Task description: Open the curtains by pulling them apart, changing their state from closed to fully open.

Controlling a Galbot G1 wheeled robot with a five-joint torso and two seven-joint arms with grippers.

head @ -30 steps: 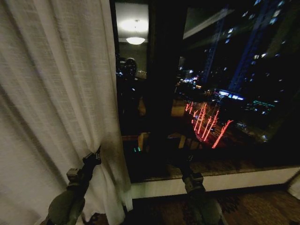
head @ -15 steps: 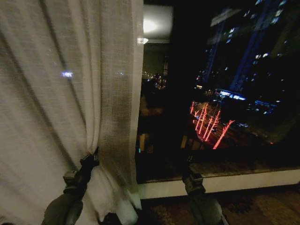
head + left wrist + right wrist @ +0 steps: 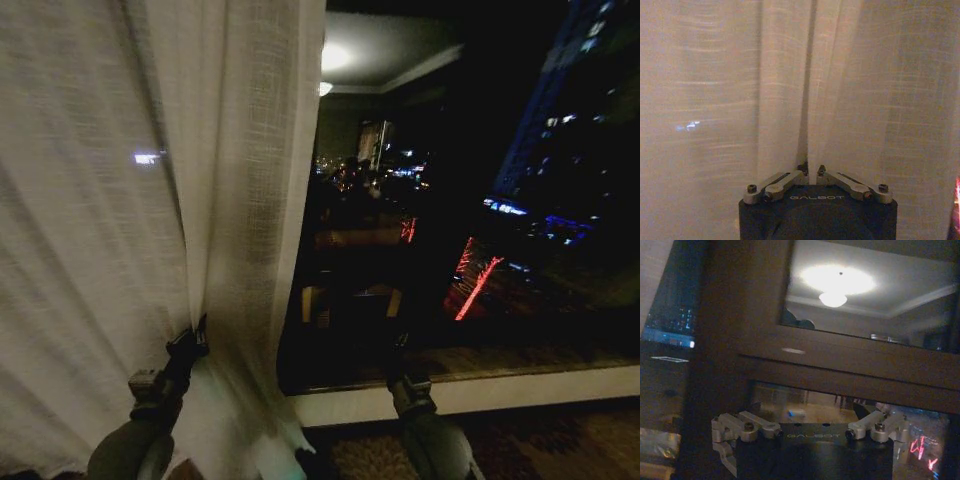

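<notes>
Curtains (image 3: 120, 220) of sheer cream fabric cover the left half of the head frame, and a vertical fold is pinched by the left gripper (image 3: 190, 345) at lower left, its fingers closed on the cloth (image 3: 807, 125). At lower centre the right gripper (image 3: 398, 350) is held before the dark window (image 3: 480, 200), its fingers spread apart and holding nothing (image 3: 810, 425). A ceiling lamp (image 3: 832, 299) is reflected in the glass.

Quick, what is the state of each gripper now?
Left gripper: shut on the curtain.
Right gripper: open, holding nothing, in front of the window.
</notes>
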